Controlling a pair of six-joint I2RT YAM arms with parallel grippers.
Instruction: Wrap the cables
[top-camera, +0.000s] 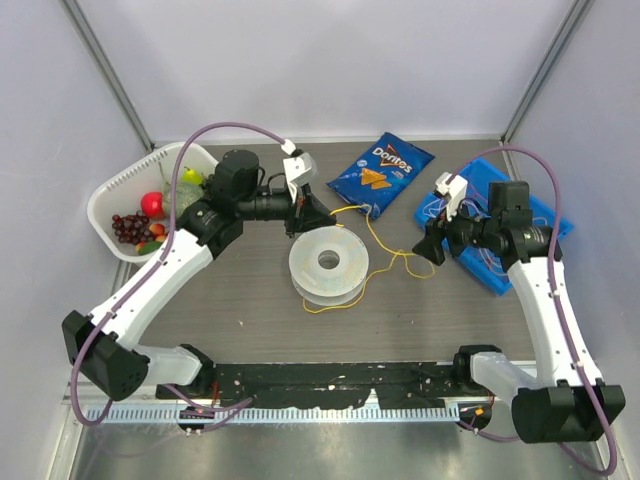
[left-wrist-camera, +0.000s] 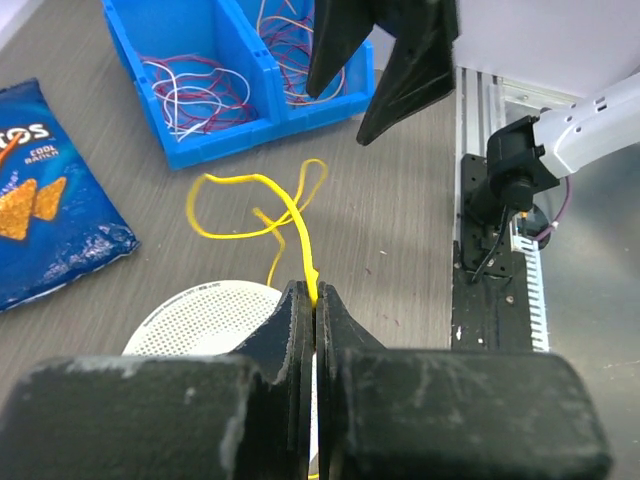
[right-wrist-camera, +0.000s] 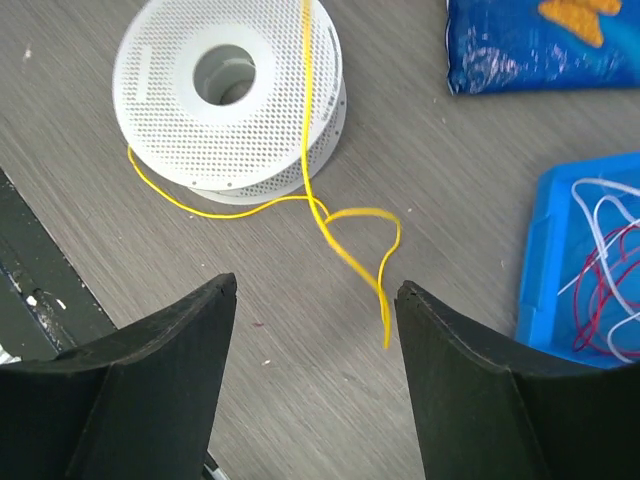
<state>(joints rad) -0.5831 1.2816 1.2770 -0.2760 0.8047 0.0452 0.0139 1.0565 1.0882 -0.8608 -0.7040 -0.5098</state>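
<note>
Now left claw (left-wrist-camera: 316, 300) clenched on yellow cable (left-wrist-camera: 296, 215); right claw (right-wrist-camera: 315, 288) released, empty. Risk: slack loop right of spool (right-wrist-camera: 170, 110) knots if pulled tight.

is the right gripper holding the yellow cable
No, the right gripper has its jaws wide open, and the yellow cable lies loose ahead of them, untouched.

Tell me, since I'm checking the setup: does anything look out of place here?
A Doritos bag and a fruit basket sit at the far side, unrelated to cable work. The yellow cable trails loosely around the spool.
</note>
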